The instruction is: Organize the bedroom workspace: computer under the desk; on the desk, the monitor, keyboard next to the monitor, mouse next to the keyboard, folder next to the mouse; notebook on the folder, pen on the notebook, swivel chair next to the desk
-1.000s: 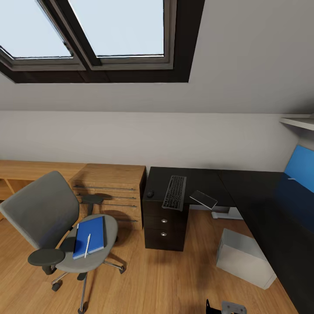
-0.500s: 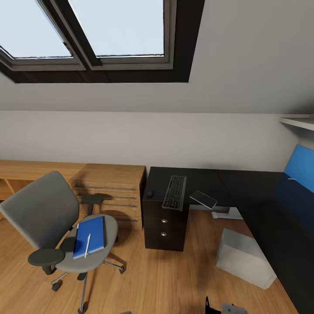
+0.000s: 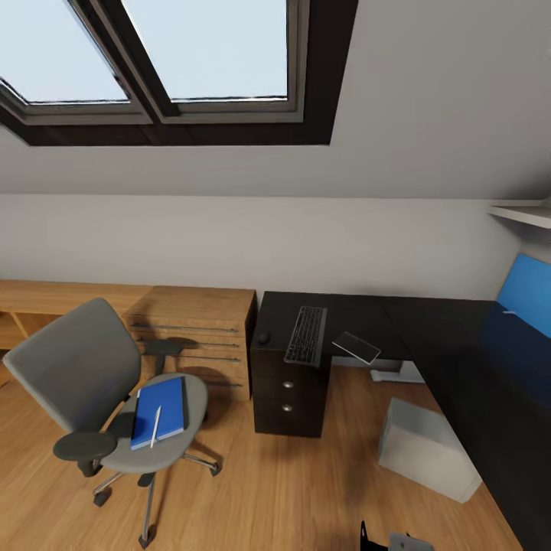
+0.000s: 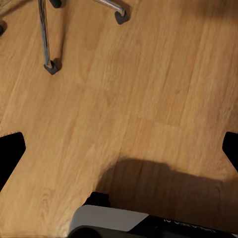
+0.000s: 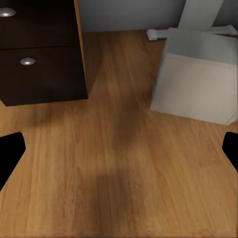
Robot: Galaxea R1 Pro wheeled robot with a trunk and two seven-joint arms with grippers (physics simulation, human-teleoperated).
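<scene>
The grey swivel chair (image 3: 73,367) stands on the floor left of the desk, and its chrome base (image 4: 44,34) shows in the left wrist view. On its seat lies the blue folder (image 3: 164,402) with a white pen (image 3: 155,427) on top; I cannot tell a notebook apart. The keyboard (image 3: 307,337) and a small dark mouse (image 3: 264,337) lie on the black desk (image 3: 428,337). A flat grey panel (image 3: 356,347) tilts off the desk's edge. The pale computer (image 3: 428,448) (image 5: 198,79) sits on the floor by the desk. My left gripper (image 4: 119,153) and right gripper (image 5: 119,153) hang open over bare floor.
A light-wood cabinet (image 3: 199,329) stands between the chair and the desk's drawers (image 5: 39,64). A white stand-like object (image 3: 398,373) sits on the floor under the desk. The blue back panel (image 3: 528,302) and a wall shelf (image 3: 524,214) are at right. Wooden floor lies ahead.
The whole picture has shifted slightly, so the camera has moved a little. The chair, desk and computer keep their places relative to one another.
</scene>
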